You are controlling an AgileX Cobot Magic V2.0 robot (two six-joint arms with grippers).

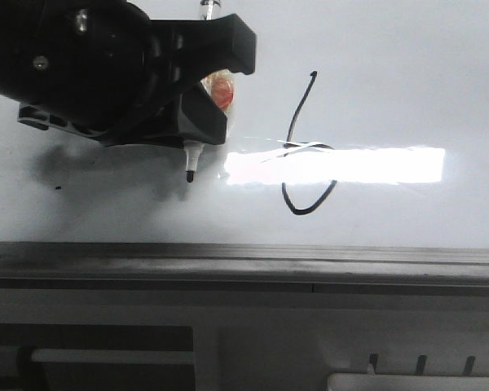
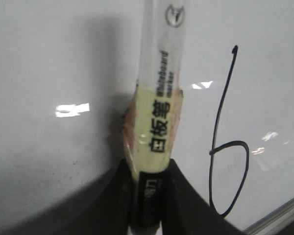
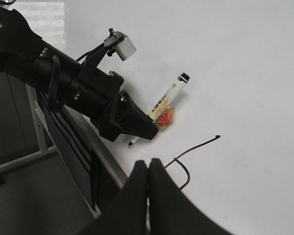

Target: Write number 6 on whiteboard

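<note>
The number 6 (image 1: pixel 303 147) is drawn in thin black line on the whiteboard (image 1: pixel 391 65), stem slanting up, loop at its bottom. It also shows in the left wrist view (image 2: pixel 229 147) and the right wrist view (image 3: pixel 186 156). My left gripper (image 1: pixel 200 94) is shut on a white board marker (image 2: pixel 159 112) with a yellowish label. The marker's black tip (image 1: pixel 190 173) points down at the board, left of the 6; I cannot tell whether it touches. My right gripper (image 3: pixel 148 169) is shut and empty, held well back from the 6.
A grey metal ledge (image 1: pixel 244 261) runs along the whiteboard's lower edge. A bright glare strip (image 1: pixel 334 165) crosses the 6. A small black speck (image 1: pixel 58 188) lies on the board at the left. Below the ledge are grey frame parts (image 1: pixel 114 356).
</note>
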